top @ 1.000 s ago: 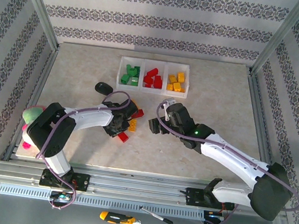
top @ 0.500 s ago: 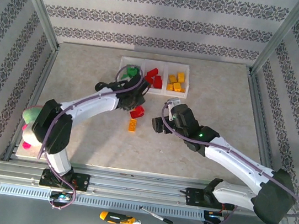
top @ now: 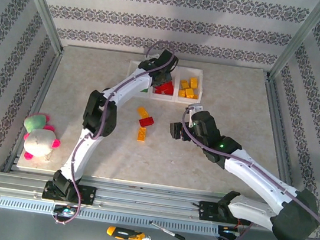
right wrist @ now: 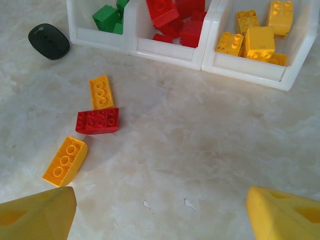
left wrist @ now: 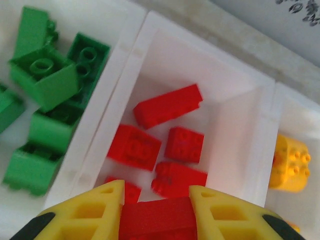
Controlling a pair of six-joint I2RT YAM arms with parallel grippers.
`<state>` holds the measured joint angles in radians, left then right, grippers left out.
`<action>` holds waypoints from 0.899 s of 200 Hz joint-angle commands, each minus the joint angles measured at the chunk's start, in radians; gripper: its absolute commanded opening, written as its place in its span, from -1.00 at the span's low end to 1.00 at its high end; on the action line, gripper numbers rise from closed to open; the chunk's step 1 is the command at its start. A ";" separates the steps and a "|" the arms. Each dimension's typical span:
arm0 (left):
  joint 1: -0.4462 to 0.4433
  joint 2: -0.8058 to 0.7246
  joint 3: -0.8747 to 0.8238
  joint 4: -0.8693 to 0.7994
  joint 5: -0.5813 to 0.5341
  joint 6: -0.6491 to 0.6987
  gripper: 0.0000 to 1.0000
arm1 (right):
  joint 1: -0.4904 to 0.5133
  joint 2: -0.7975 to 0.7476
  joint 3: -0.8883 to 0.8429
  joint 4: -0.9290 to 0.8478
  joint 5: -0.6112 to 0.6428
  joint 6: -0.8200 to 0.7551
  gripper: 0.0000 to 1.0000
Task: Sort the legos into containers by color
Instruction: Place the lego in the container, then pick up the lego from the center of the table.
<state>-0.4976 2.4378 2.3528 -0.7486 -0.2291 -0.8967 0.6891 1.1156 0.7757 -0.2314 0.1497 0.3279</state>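
The left arm (top: 123, 90) and right arm (top: 254, 172) wear white shells with black joints, each trailed by a purple cable (top: 148, 49). The fingers (left wrist: 90, 210) are yellow plastic with ribbed hollows.

The left arm, folded low over the loose bricks a second ago, has stretched out across the tabletop (top: 241, 95). Its left end effector (left wrist: 155, 202) now hangs over the tray's middle compartment (left wrist: 227, 105), closed on a red brick (left wrist: 156, 222), and the red piece that lay nearest the arm bases is gone from the tabletop. With the arm out of the way, a yellow brick (top: 143, 112) beside the other loose ones and the whole plush toy (top: 38, 139) have come into sight, while the right end effector (top: 174, 130) has drifted slightly to the right.
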 commanded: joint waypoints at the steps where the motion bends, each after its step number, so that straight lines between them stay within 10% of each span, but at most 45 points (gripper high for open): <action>1: 0.014 0.092 0.188 -0.154 -0.029 0.073 -0.45 | -0.009 -0.020 -0.025 0.000 0.003 0.023 0.76; 61: 0.018 0.029 0.241 -0.177 -0.022 0.130 0.79 | -0.003 0.029 -0.011 -0.003 -0.041 0.022 0.75; 103: 0.015 -0.191 0.004 -0.151 -0.008 0.179 0.99 | 0.039 0.118 0.029 0.009 -0.045 0.033 0.76; 180: 0.021 -0.845 -0.974 0.153 -0.098 0.164 0.99 | 0.162 0.388 0.190 -0.031 0.002 0.131 0.75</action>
<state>-0.4889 1.7134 1.5597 -0.6590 -0.2657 -0.7296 0.8276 1.4239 0.8864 -0.2356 0.1162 0.3927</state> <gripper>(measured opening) 0.994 0.877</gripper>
